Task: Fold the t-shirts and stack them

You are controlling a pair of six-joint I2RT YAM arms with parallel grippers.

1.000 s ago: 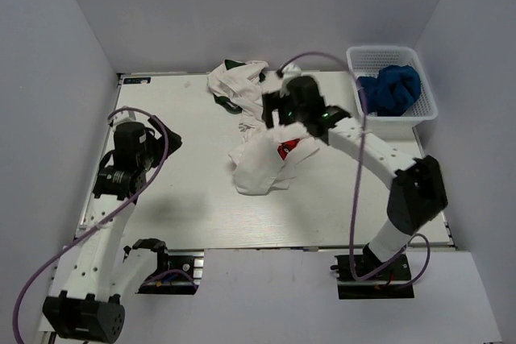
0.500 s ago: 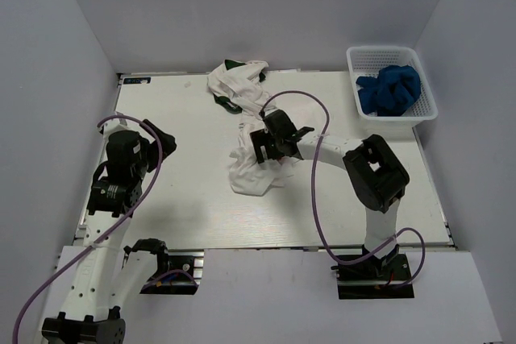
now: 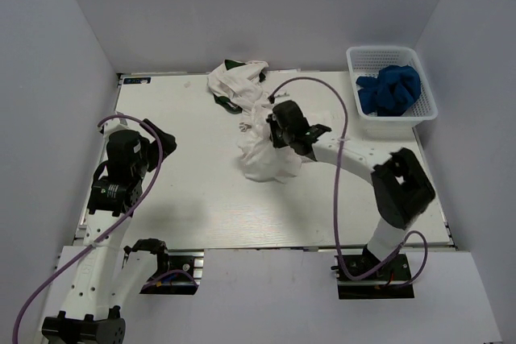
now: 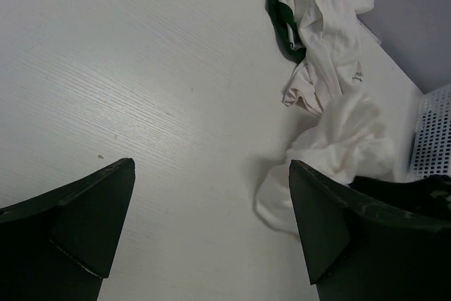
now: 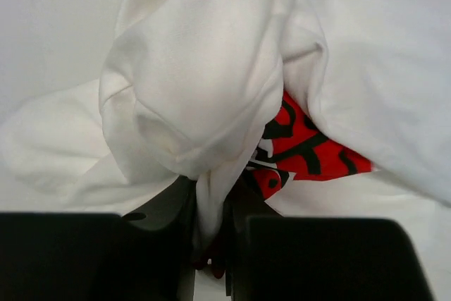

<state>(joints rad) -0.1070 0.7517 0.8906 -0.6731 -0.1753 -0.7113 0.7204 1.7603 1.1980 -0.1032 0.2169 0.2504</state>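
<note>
At the near left of the pale wood-grain table (image 3: 185, 207), the left gripper (image 4: 211, 167) hangs above bare surface. Its jaws are spread wide and hold nothing.

Toward the table centre, the right gripper (image 5: 211, 244) is pinched narrow on a fold of the white soft-cloth t-shirt with red and black print (image 3: 266, 159). The wrist view shows the fold drawn down between the two dark fingers, with the red print (image 5: 303, 146) just beside the pinch. The garment is bunched into a rounded heap. Its upper part gathers at the gripper and its lower part appears to rest on the table.

Step in hand, by judgement: one shirt is being singled out for folding, and no fold is made yet. The next move calls for carrying the garment to open surface and spreading it flat. A second grasp point for the left gripper would likely be needed to pull the cloth taut.

The cloth is matte and limp, and it forms deep, soft creases. It will sag and slide, not hold a shape.

Farther back, the white t-shirt with dark green parts (image 3: 238, 82) lies crumpled near the far edge. It sits close to the held shirt, but contact between them cannot be told. At the far right, the white plastic mesh basket (image 3: 383, 51), rigid and perforated, contains the royal blue t-shirt (image 3: 391, 90), wadded into a ball.
</note>
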